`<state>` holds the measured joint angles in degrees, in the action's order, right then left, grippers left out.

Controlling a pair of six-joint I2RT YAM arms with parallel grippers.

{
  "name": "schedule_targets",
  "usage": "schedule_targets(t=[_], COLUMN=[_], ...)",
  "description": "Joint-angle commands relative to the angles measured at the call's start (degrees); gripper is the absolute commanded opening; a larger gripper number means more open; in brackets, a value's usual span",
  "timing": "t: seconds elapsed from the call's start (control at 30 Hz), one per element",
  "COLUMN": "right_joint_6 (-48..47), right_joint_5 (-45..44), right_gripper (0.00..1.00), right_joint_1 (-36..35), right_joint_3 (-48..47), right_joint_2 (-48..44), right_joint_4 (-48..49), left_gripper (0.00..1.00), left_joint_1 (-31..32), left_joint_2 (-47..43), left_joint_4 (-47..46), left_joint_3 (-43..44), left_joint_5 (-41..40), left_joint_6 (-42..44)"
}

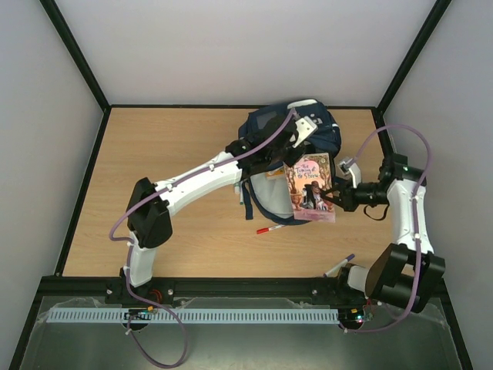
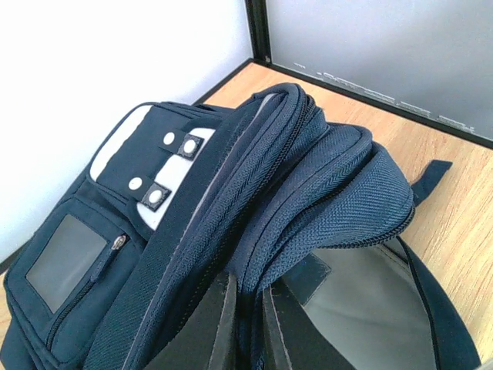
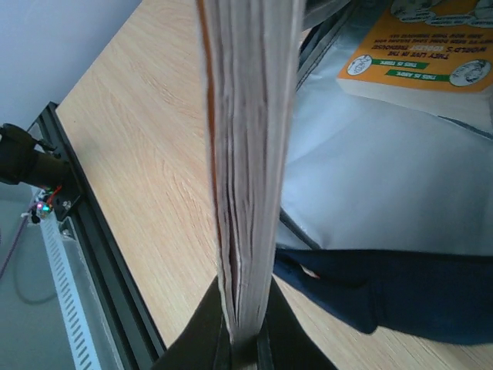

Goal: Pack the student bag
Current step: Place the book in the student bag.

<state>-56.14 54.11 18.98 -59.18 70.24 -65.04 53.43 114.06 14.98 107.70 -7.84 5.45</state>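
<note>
The navy student bag (image 1: 273, 131) lies at the back middle of the table with its main pocket open, grey lining showing (image 2: 370, 308). My left gripper (image 1: 277, 146) is shut on the bag's upper flap (image 2: 323, 193) and holds it up; the fabric is pinched between the fingers (image 2: 219, 324). My right gripper (image 1: 333, 198) is shut on a pink paperback book (image 1: 312, 187), held at the bag's mouth; I see its page edge (image 3: 246, 154) end-on. An orange book (image 3: 420, 46) lies inside on the lining.
A red pen (image 1: 269, 229) lies on the wood in front of the bag. Another pen (image 1: 343, 264) lies near the right arm's base. A loose navy strap (image 3: 400, 297) lies under the held book. Black frame rails edge the table.
</note>
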Motion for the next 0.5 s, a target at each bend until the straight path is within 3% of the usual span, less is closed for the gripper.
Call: schedule_targets(t=[0.0, 0.47], right_joint_6=[12.49, 31.68], right_joint_5=[0.63, -5.3], right_gripper=[0.01, 0.01], right_joint_1=[-4.66, -8.32], right_joint_3=[-2.32, 0.24], right_joint_2=[3.92, 11.52], right_joint_4=[4.37, 11.66], left_gripper=[0.02, 0.02], left_joint_1=[-0.12, -0.17], left_joint_2=[-2.16, -1.91], left_joint_4=[-7.79, -6.9], left_joint_3=[5.45, 5.46], left_joint_5=[-1.69, -2.18], left_joint_6=[-1.76, -3.07])
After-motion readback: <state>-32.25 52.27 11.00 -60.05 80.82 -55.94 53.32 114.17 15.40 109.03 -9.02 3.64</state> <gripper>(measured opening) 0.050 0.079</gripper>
